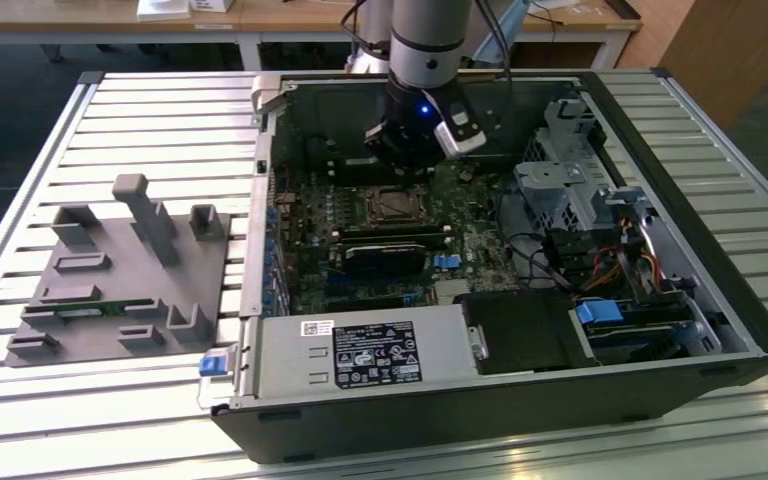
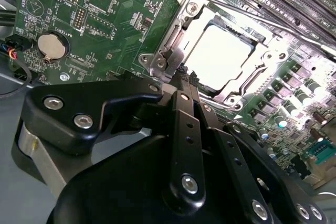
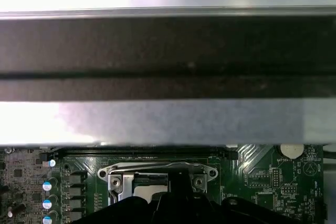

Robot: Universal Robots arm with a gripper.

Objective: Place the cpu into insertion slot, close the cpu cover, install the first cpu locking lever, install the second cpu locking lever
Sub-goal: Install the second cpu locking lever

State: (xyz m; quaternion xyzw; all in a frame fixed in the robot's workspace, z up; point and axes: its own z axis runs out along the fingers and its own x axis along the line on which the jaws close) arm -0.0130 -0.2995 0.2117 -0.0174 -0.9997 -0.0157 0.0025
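Over the green board, the gripper (image 2: 184, 74) is hovering, fingers pinched together beside the shiny metal cover (image 2: 231, 59), which is lying flat over the pale square cpu (image 2: 220, 56).

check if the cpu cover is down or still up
Down: in the second wrist view the cpu cover lies flat, framing the cpu.

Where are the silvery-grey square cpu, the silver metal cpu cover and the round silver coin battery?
silvery-grey square cpu (image 2: 219, 59), second wrist view, its bright top.
silver metal cpu cover (image 2: 178, 35), second wrist view, frame edge.
round silver coin battery (image 2: 51, 46), second wrist view, its face.
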